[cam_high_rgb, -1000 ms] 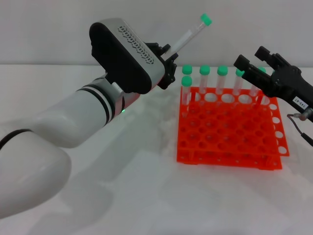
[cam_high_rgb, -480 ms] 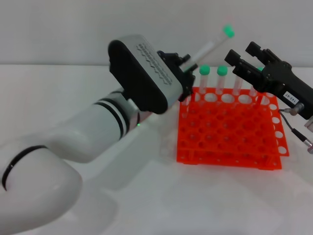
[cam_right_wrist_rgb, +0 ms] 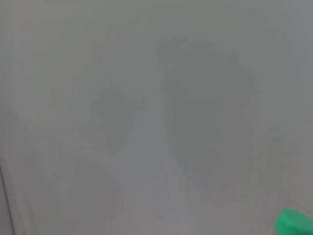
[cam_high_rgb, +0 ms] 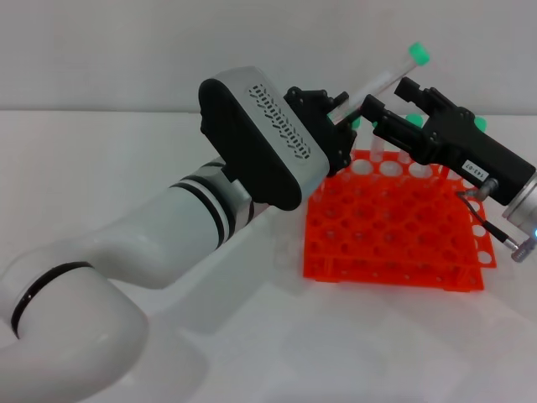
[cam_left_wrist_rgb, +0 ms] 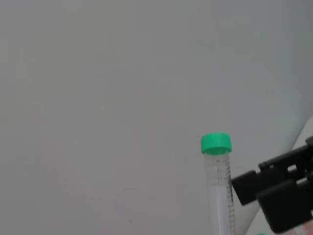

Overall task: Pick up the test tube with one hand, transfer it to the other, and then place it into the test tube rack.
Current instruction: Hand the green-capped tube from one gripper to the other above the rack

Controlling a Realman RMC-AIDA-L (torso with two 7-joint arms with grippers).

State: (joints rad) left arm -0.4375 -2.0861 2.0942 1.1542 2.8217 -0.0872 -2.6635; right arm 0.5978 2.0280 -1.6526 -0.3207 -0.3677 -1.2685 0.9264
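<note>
We saw the black left hand [cam_high_rgb: 340, 126] on its thick white arm gripping the slender clear plastic test tube [cam_high_rgb: 388, 77] with a mint-green cap, held tilted above the bright orange-red square plastic rack [cam_high_rgb: 394, 227] on the white surface [cam_high_rgb: 126, 159]. The black right hand [cam_high_rgb: 388, 105] with its white label had its fingers spread beside the tube.

The test tube rack [cam_high_rgb: 394, 222] stands on the worktop [cam_high_rgb: 126, 159], right of centre. Above its rear-left corner the left pincer [cam_high_rgb: 340, 126] holds the test tube [cam_high_rgb: 388, 75] tilted, cap up and rightward. The right pincer [cam_high_rgb: 390, 113] sits just beside the tube, over the rack's back row.
</note>
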